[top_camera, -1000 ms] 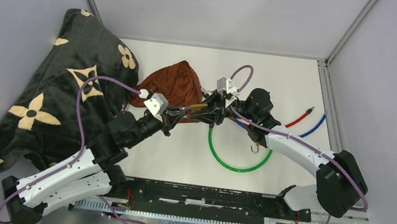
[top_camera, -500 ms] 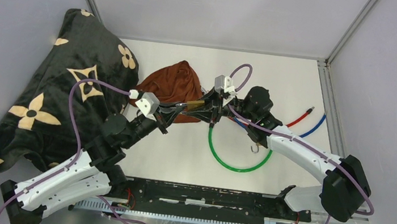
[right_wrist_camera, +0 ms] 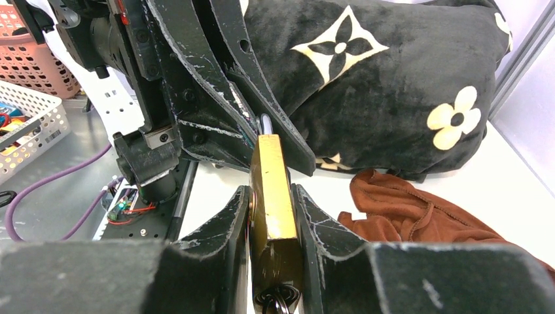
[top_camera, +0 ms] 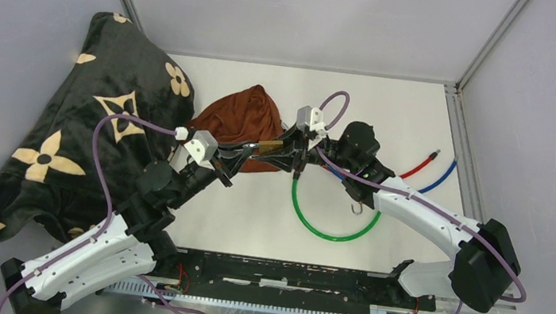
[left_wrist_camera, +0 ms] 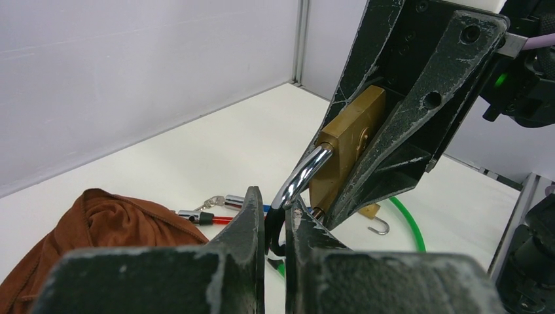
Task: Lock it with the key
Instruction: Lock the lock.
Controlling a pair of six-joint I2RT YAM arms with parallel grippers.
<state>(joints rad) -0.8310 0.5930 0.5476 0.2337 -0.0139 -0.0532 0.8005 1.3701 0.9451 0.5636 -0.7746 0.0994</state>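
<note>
Two arms meet mid-frame in the top view, above the white table (top_camera: 393, 107)

- Padlocks (right_wrist_camera: 267, 157): two, brass, one held off the table, clamped by its flat sides in the right pincer (right_wrist_camera: 271, 191)
- Shackle (left_wrist_camera: 302, 175): silver, curving out of the lock body down into the left pincer (left_wrist_camera: 275, 199), whose fingers are closed tight on its end
- Key: cannot tell which item it is; a small silver piece lies by the cable plugs, too small to name
- Green hoop (top_camera: 329, 235): one, flat on the table, lower centre
- Cables: one red (top_camera: 417, 168), one blue (top_camera: 440, 178), right of centre
- Open shackle (top_camera: 357, 209): the second padlock's, inside the hoop
- Brown cloth (top_camera: 239, 120): one, bunched, just beyond the pincers
- Black blanket (top_camera: 79, 124): one, cream flowers, heaped at left
</note>
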